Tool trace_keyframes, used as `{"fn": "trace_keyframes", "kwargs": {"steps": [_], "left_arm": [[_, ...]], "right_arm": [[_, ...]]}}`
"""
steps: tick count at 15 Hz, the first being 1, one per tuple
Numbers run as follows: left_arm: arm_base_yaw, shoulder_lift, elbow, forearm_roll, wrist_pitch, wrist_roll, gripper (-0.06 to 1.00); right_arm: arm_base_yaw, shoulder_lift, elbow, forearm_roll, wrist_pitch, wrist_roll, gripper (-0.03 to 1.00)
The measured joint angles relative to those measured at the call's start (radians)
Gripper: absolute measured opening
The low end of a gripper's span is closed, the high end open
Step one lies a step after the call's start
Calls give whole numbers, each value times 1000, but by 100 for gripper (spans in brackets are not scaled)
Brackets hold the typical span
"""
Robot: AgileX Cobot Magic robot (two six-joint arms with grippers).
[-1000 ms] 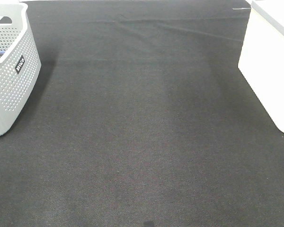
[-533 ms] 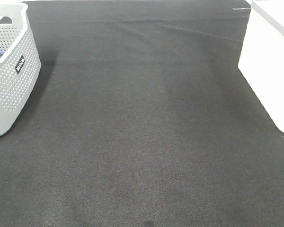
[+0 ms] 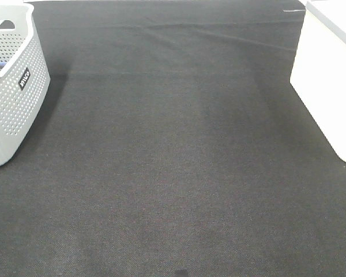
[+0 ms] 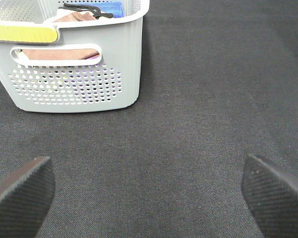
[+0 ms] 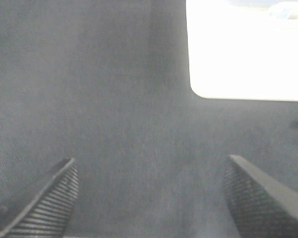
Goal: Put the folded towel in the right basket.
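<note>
The right basket (image 3: 330,86) is a plain white bin at the right edge of the black cloth; it also shows in the right wrist view (image 5: 246,49). A grey perforated basket (image 3: 11,86) stands at the far left and shows in the left wrist view (image 4: 74,64), holding folded towels, a reddish-brown one (image 4: 59,52) visible through the handle hole. My left gripper (image 4: 149,198) is open and empty over the cloth, short of the grey basket. My right gripper (image 5: 149,198) is open and empty, short of the white basket. Neither arm shows in the exterior high view.
A black cloth (image 3: 173,150) covers the table, with a few creases at the back. A blue item and a black hanger-like piece (image 4: 89,10) lie in the grey basket. A yellow strip (image 4: 22,33) runs along its rim.
</note>
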Motion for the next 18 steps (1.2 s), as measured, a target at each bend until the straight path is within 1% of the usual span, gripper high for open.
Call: {"fn": "trace_keyframes", "kwargs": {"steps": [2,13,14,17,18], "left_arm": [[0,0,0,0,0,0,97],[0,0,0,0,0,0,97],[0,0,0,0,0,0,97],[0,0,0,0,0,0,97],[0,0,0,0,0,0,97]], "right_arm": [[0,2,25,0,-12,0,76],[-1,2,27,6,-16,0,76],[-9,2,27,6,-16,0,76],[-90,2,27,6,-16,0,76],[-103,2,27,6,-16,0,76]]}}
